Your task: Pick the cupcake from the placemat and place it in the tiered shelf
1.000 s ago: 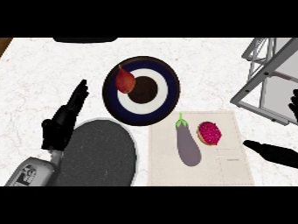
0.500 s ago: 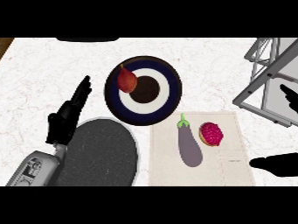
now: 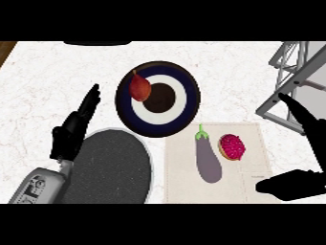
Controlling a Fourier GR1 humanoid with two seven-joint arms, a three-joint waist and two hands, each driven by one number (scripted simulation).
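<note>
Cupcake beside eggplant — on placemat

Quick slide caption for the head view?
Open right robot hand beside the placemat; cupcake next to eggplant, not yet grasped; tiered shelf upper right.

I count one cupcake, one eggplant and one placemat between my left hand and my right hand. Just beside my left hand are one plate, one red fruit and one grey round disc. Beyond my right hand is one tiered shelf.
</note>
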